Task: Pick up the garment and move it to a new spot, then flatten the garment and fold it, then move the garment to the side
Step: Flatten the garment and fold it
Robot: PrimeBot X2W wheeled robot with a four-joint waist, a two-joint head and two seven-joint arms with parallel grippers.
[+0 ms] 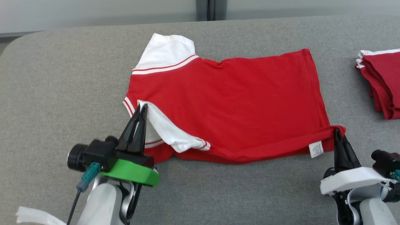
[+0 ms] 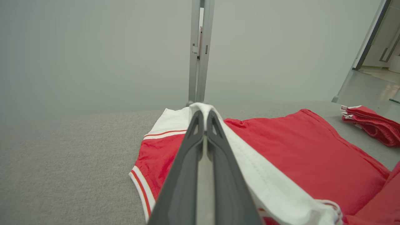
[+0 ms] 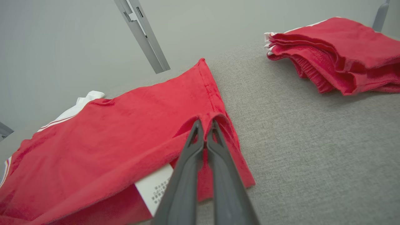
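I see the red garment (image 1: 225, 103) lying spread on the grey table (image 1: 56, 81). My left gripper (image 1: 141, 107) pinches its near white sleeve (image 1: 168, 131); my right gripper (image 1: 337, 131) pinches the near hem corner beside the label (image 1: 316, 149). 1 folded red pile (image 1: 382, 84) sits well apart at right.

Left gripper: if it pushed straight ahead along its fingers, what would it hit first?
The left gripper is shut on the near white sleeve of the garment. Ahead lies its red body, then probably the far white sleeve. Height above the cloth is unclear.
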